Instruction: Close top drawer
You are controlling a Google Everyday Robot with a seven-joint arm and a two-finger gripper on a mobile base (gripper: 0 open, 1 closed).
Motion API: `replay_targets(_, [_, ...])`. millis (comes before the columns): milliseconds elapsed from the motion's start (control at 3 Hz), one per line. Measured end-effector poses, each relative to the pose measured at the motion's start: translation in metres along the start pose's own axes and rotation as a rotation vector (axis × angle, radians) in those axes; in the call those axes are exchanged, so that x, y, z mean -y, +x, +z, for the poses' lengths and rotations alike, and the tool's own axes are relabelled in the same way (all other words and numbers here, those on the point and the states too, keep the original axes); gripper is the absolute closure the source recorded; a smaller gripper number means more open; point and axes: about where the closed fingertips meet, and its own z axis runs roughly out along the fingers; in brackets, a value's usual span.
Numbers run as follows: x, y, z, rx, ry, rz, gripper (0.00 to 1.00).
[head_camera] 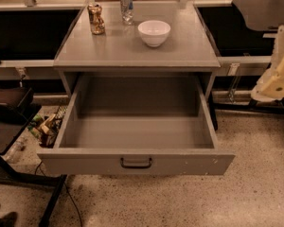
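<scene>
The top drawer (85,163) stood pulled fully out below the surface (132,51). It looked rigid and likely heavy, best pushed flat beside the handle (136,162). The claw (278,65) hung at right, well apart, its state impossible to tell.

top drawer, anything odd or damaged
The top drawer is pulled fully out, and its front has white chip specks near the right end. The brown can on the cabinet top looks crumpled. The pincer is at the right edge, apart from it.
</scene>
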Motion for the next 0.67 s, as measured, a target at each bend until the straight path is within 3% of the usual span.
replay_targets(667, [-0.0001,0.0,0.0001,0.0,0.0,0.0,0.0])
